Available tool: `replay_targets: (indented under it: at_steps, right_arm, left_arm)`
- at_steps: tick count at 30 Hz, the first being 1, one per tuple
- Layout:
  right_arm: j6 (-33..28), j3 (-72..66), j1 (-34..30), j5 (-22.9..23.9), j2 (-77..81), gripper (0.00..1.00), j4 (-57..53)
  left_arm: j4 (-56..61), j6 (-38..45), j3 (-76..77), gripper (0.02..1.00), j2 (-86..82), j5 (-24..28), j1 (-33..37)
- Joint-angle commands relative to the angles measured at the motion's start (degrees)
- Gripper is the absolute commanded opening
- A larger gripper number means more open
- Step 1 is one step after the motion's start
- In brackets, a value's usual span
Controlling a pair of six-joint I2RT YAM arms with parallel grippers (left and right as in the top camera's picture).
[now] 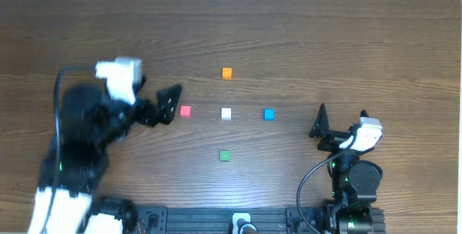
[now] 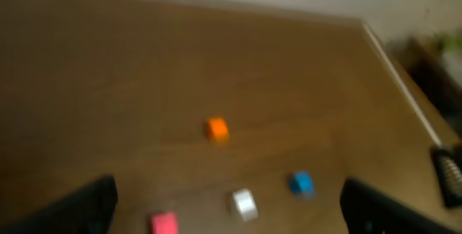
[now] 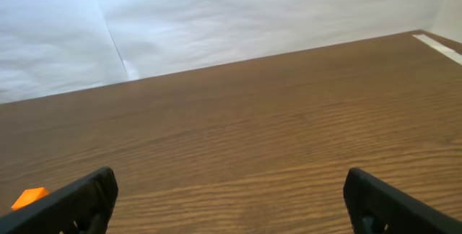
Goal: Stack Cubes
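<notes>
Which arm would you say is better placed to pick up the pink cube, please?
Left, I would judge. Its open left gripper is still moving high above the table, pointing towards the pink cube. The right gripper, also open, is much farther off, past the blue cube.

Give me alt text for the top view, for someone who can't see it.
Five cubes lie apart on a wooden table: an orange cube, pink cube, white cube, blue cube and green cube. The open left claw is in the air, to the left of the pink cube in the picture; the open right claw is off to the right.
</notes>
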Motion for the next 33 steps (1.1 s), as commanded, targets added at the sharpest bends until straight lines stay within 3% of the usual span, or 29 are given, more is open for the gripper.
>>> replay_targets:
  at_steps: [1,14,23,33]
  right_arm:
    - [-0.1,-0.6,0.2,-0.6,-0.6,0.993,0.2]
    - [-0.1,-0.6,0.2,-0.6,-0.6,0.991,0.2]
    - [-0.1,-0.6,0.2,-0.6,-0.6,0.991,0.2]
    - [-0.1,-0.6,0.2,-0.6,-0.6,0.991,0.2]
  left_arm:
    - [-11.3,-5.1,13.2,0.947,17.2,-6.4,-4.8]
    - [-18.8,-11.8,16.7,0.998,46.1,-11.7,-10.8]
    - [-18.8,-13.4,16.7,0.978,53.0,-14.1,-12.1]
    - [-18.8,-13.3,16.7,0.901,55.3,-20.1,-12.1]
